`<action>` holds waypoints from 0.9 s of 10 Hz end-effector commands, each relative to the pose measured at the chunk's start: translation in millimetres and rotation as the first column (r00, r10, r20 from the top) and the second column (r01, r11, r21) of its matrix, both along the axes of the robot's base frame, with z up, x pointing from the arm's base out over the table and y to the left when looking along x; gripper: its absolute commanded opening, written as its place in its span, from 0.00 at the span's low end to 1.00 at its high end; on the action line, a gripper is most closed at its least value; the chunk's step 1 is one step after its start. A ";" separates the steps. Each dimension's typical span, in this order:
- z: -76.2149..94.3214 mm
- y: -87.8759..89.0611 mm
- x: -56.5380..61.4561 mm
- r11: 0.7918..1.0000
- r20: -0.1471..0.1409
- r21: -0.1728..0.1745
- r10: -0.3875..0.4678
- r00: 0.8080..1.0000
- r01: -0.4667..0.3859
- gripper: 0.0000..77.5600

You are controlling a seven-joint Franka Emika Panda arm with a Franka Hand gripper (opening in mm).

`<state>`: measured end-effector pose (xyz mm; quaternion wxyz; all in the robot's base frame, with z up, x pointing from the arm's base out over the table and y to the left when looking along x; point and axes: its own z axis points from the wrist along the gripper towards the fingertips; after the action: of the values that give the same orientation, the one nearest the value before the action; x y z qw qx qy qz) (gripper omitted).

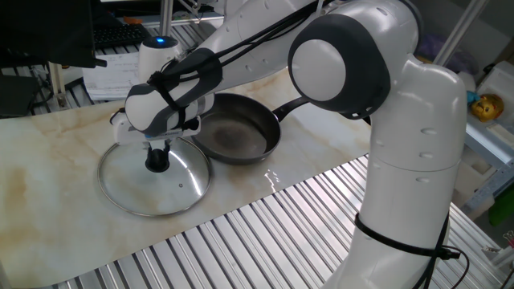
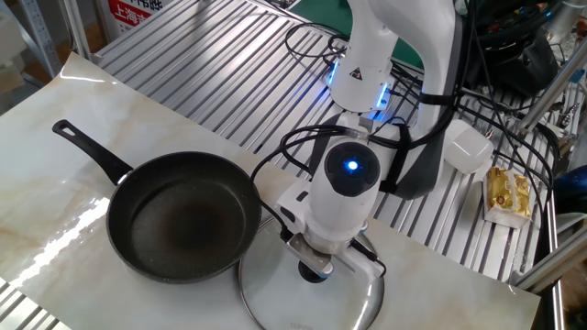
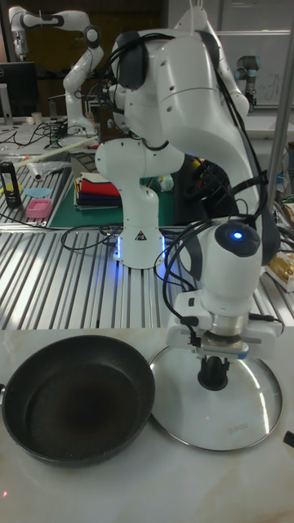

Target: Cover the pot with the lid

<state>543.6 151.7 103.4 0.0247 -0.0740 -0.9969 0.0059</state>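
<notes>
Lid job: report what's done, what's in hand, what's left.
Done: the gripper has reached the lid and is starting to close on its knob. In hand: the grasp, with the lid flat on the table beside the pot. Left: lift it, carry it over the uncovered pot, set it down.

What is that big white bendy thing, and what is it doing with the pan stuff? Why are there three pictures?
The white thing is a robot arm. At its end is a gripper, like a hand with two fingers. The three pictures show one moment, taken by three cameras standing at different sides of the table. On the table lie a black pot with a long handle and, right beside it, a round glass lid. The pot has nothing in it. The gripper is straight down over the lid's black knob, with its fingers starting to close around it. The lid looks to be lying flat on the table, not yet on the pot.
</notes>
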 end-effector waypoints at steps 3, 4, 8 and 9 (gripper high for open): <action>20.5 4.8 -3.3 0.998 -0.083 0.011 -0.063 0.995 0.064 0.02; 22.5 6.6 -3.6 0.998 -0.087 0.011 -0.068 0.994 0.069 0.02; 32.7 13.7 -7.6 0.996 -0.099 0.007 -0.091 0.991 0.093 0.02; 37.5 17.7 -10.4 0.995 -0.099 0.005 -0.100 0.990 0.101 0.02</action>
<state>533.7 165.1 134.1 0.0764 -0.1193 -0.9899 0.0045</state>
